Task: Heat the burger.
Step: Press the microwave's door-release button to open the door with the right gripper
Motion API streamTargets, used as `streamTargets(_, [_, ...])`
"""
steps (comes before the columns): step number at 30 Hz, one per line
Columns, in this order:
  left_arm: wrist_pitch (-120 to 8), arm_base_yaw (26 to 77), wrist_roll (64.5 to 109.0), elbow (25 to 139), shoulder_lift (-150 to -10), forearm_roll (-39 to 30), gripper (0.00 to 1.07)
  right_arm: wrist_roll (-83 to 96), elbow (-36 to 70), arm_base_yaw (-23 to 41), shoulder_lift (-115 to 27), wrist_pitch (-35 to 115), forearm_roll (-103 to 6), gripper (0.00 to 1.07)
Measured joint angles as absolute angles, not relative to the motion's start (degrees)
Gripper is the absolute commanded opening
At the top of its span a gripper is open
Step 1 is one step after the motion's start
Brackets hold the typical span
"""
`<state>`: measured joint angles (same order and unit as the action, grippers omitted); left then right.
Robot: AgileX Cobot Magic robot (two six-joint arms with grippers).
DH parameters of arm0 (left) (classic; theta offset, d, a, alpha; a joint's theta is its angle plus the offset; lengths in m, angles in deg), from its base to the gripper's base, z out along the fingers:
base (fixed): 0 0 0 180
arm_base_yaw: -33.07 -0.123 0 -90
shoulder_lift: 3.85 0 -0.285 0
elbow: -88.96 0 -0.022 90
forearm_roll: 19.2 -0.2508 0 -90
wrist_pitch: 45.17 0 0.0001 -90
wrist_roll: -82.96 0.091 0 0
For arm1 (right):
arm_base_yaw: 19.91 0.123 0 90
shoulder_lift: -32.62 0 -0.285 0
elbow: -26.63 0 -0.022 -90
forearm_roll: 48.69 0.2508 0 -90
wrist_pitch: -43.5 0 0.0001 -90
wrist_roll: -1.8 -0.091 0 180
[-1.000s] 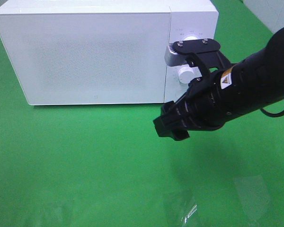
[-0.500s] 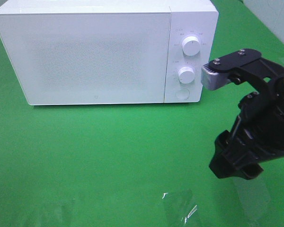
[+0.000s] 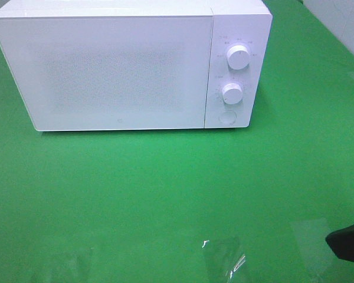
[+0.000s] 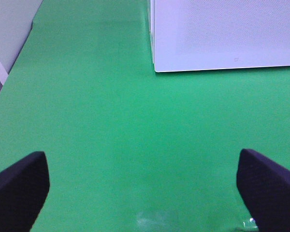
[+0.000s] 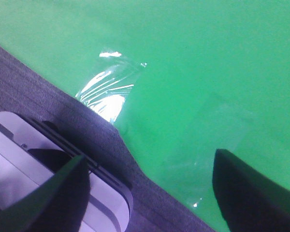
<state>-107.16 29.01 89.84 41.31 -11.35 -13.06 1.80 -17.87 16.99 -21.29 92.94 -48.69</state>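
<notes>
Pincer on left (image 4: 145,188), pincer on right (image 5: 154,193): both apart, empty, above green table (image 3: 135,188); burger unseen.

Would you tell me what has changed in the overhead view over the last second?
The right arm drew back from the microwave's control panel, rightward and toward the near edge; only a dark sliver of it shows in the overhead corner. It took hold of nothing. The microwave stayed put, door shut.

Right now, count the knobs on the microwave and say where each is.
2, both on the microwave, right of its door: the upper knob near the top, the lower knob just below it, above a round button.
</notes>
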Motion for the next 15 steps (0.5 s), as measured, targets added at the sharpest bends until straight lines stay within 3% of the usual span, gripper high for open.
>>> streamTargets(6, [-107.2, 29.0, 89.8, 41.3, -11.4, -13.1, 0.98, 1.8, -20.1, 15.7, -13.0, 92.9, -49.0, 0.68])
streamTargets(15, [-107.2, 29.0, 89.8, 41.3, -11.4, -13.1, 0.98, 1.8, -20.7, 0.8, -1.2, 92.9, -49.1, 0.68])
